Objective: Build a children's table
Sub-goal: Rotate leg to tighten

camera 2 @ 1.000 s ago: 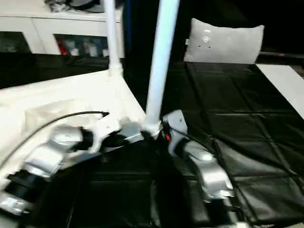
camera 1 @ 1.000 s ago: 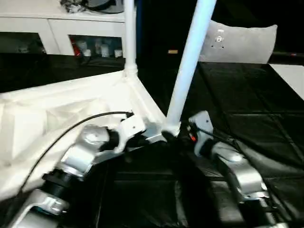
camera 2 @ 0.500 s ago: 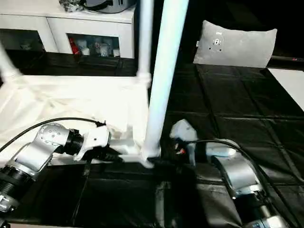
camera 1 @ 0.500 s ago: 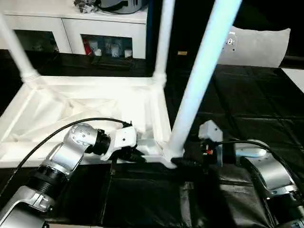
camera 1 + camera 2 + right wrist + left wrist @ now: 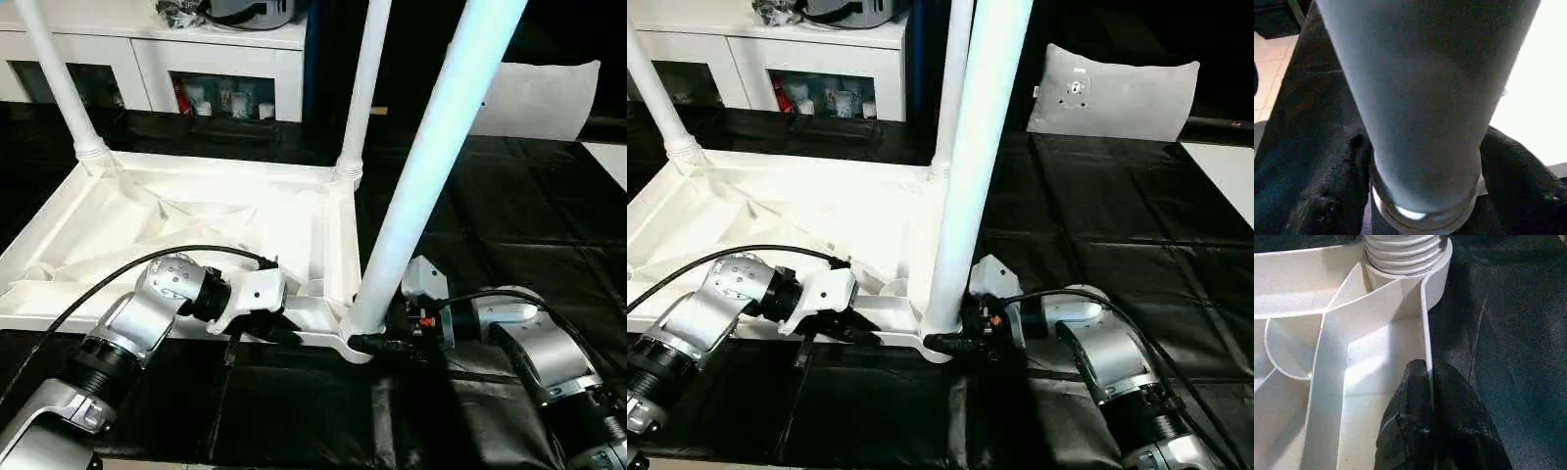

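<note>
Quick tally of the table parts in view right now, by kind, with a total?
Tabletop: 1
Legs standing in corner sockets: 3, namely the near leg, the far middle leg and the far left leg
Total: 4 parts

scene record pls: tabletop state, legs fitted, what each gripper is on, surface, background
tabletop: upside down, ribbed underside up
legs standing in corner sockets: three, near leg, far right leg, far left leg
left gripper: pinching the tabletop's near rim beside the near leg's socket
right gripper: fingers either side of the near leg's base
surface: black mat
background: grey-white pillow, white cabinet
</note>
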Motion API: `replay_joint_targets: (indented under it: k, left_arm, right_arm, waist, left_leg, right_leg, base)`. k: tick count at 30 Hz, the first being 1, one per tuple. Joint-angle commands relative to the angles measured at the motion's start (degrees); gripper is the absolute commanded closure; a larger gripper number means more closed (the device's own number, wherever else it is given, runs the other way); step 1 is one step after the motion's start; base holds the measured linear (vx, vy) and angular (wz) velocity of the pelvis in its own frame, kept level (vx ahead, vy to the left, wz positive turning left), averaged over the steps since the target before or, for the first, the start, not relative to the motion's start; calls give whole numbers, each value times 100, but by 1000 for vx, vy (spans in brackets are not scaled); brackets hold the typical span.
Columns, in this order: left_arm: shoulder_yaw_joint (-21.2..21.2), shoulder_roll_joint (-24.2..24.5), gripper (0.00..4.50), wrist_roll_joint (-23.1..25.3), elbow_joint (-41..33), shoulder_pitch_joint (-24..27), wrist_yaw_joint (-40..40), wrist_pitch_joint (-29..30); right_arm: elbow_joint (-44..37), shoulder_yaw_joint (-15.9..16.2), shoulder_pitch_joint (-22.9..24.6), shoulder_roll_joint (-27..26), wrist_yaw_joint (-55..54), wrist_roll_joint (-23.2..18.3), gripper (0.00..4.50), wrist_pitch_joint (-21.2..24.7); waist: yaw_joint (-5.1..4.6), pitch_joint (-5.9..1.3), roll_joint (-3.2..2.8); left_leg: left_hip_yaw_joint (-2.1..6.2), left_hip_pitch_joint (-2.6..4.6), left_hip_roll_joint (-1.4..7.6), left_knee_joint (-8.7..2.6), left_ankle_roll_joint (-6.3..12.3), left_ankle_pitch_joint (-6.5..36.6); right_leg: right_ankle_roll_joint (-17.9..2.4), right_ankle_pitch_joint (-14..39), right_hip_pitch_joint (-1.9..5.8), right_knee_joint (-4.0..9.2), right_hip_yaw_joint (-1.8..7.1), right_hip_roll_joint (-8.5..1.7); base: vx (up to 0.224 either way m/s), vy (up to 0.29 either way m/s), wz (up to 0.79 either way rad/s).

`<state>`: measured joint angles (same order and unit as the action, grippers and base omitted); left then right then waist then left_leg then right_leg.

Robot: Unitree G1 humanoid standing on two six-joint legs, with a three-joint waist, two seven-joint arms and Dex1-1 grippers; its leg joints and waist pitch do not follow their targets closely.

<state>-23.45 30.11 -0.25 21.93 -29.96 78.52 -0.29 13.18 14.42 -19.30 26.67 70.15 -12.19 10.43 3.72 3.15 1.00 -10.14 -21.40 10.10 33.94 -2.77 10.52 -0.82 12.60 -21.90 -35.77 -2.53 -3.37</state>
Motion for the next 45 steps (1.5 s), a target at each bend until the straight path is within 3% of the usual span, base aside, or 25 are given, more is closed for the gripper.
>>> replay_joint_targets:
  k: [1, 9, 12, 14, 18, 21, 22, 27, 28, 30, 32, 36, 41, 45]
  left_arm:
    - [-131, -36, 450, 2, -113, -145, 270, -152]
    - [198, -315, 450, -247, -532, 16, -404, 826]
    - [344, -521, 450, -181, -722, 62, -990, 1344]
    - [424, -684, 450, -126, -849, 82, -1343, 1673]
    - [619, -1372, 450, 103, -1119, 19, -2540, 2793]
    - [694, -1710, 450, 180, -1071, -77, -3029, 3103]
    - [806, -2057, 450, 223, -986, -190, -3499, 3337]
    - [858, -2605, 450, 326, -820, -379, -4152, 3373]
    - [722, -2633, 450, 476, -831, -418, -4156, 3228]
    - [675, -2594, 450, 507, -834, -425, -4126, 3193]
    - [638, -2458, 450, 530, -825, -417, -4048, 3137]
    - [606, -2225, 450, 550, -809, -342, -3847, 2980]
    - [540, -1720, 450, 508, -672, -120, -3226, 2367]
    - [453, -1296, 450, 388, -552, -30, -2578, 1884]
  right_arm:
    - [-18, -3, -39, 36, 21, -56, 146, 16]
    - [-488, -136, 369, -470, -782, -282, 177, 857]
    - [-519, -201, 469, -887, -1564, -136, 178, 1030]
    - [-485, -231, 484, -1170, -2091, 4, 178, 1162]
    - [-84, -611, 336, -2267, -3840, 247, 178, 1269]
    - [168, -755, 185, -2623, -4441, 322, 178, 1267]
    - [378, -888, 39, -2922, -4899, 323, 178, 1274]
    - [714, -1000, -203, -3265, -5374, 400, 178, 1166]
    - [797, -1183, -275, -3390, -5447, 386, 122, 1046]
    - [801, -1205, -283, -3385, -5453, 395, 103, 993]
    - [735, -1186, -256, -3285, -5399, 439, 82, 876]
    - [558, -1191, -188, -3050, -5287, 500, 56, 775]
    - [88, -1269, 59, -2369, -4425, 414, 4, 524]
    - [-356, -1088, 322, -1632, -3306, 230, 4, 441]
  waist:
    - [-20, -356, -14]
    - [-22, -347, -10]
    - [-75, -306, -15]
    - [-123, -304, -20]
    - [-262, -317, -6]
    - [-320, -328, -21]
    - [-326, -344, -23]
    - [-304, -357, -32]
    - [-301, -359, -62]
    - [-307, -362, -43]
    - [-298, -364, -78]
    - [-299, -350, -77]
    - [-286, -354, -78]
    - [-231, -353, -81]
  left_leg:
    - [82, 102, 337, -369, 297, 873]
    - [90, 114, 350, -389, 240, 872]
    - [102, 118, 330, -418, 37, 1247]
    - [129, 112, 314, -431, -85, 1434]
    - [135, 94, 299, -424, -183, 1336]
    - [128, 74, 278, -401, -89, 1206]
    - [121, 75, 276, -391, -51, 1105]
    - [110, 71, 273, -380, 37, 927]
    - [113, 62, 279, -380, 83, 882]
    - [118, 46, 276, -385, 144, 819]
    - [119, 55, 279, -380, 172, 779]
    - [116, 63, 283, -387, 165, 873]
    - [110, 48, 277, -369, 233, 793]
    - [113, 46, 289, -360, 354, 750]
  right_leg:
    - [-1492, 313, 245, 389, 272, -470]
    - [-1470, 414, 233, 394, 275, -476]
    - [-1350, 1158, 201, 460, 279, -480]
    - [-1162, 1654, 204, 505, 282, -487]
    - [-1166, 1550, 181, 498, 291, -483]
    - [-1198, 1267, 197, 500, 297, -456]
    - [-1232, 1063, 202, 486, 295, -446]
    - [-1269, 626, 232, 471, 293, -440]
    - [-1269, 414, 239, 463, 295, -441]
    - [-1284, 242, 260, 447, 287, -441]
    - [-1310, 179, 263, 440, 284, -447]
    - [-1316, 307, 261, 458, 283, -447]
    - [-1318, 195, 281, 445, 291, -452]
    - [-1308, 112, 305, 442, 284, -450]
  base:
    - [0, 0, 0]
    - [0, 0, 0]
    - [0, 0, 0]
    - [0, 0, 0]
    - [0, 0, 0]
    - [0, 0, 0]
    - [0, 0, 0]
    - [0, 0, 0]
    - [0, 0, 0]
    - [0, 0, 0]
    - [0, 0, 0]
    - [0, 0, 0]
    - [0, 0, 0]
    - [0, 0, 0]
